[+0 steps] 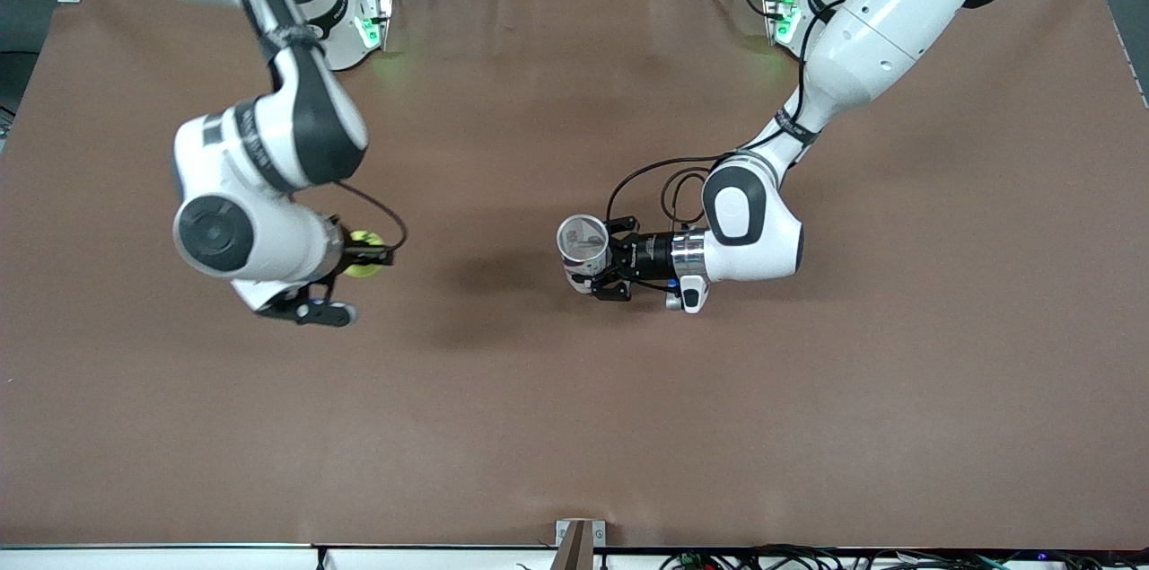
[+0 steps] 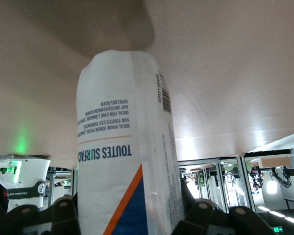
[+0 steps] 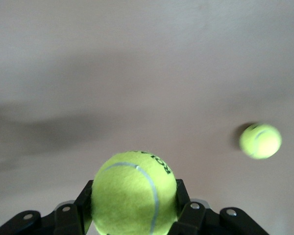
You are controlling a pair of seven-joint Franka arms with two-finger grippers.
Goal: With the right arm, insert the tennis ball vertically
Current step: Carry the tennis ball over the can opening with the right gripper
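the brown counter [image 1: 574, 426] carries both arms. the right gripper [image 1: 366, 254], up over the counter toward the right arm's end, has its jaws closed on a yellow-green tennis ball [image 1: 362, 242]. the left gripper [image 1: 609, 265], over the counter's middle, grips a white tube can [image 1: 583, 249] from the side, its open mouth showing to the camera

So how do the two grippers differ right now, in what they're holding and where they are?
The right gripper is shut on a yellow-green tennis ball, while the left gripper is shut on a white printed can. The right gripper is over the right arm's end of the table; the left gripper is over its middle. The ball is round and small; the can is tall, its open mouth facing up. Both are black two-finger grippers on white arms.
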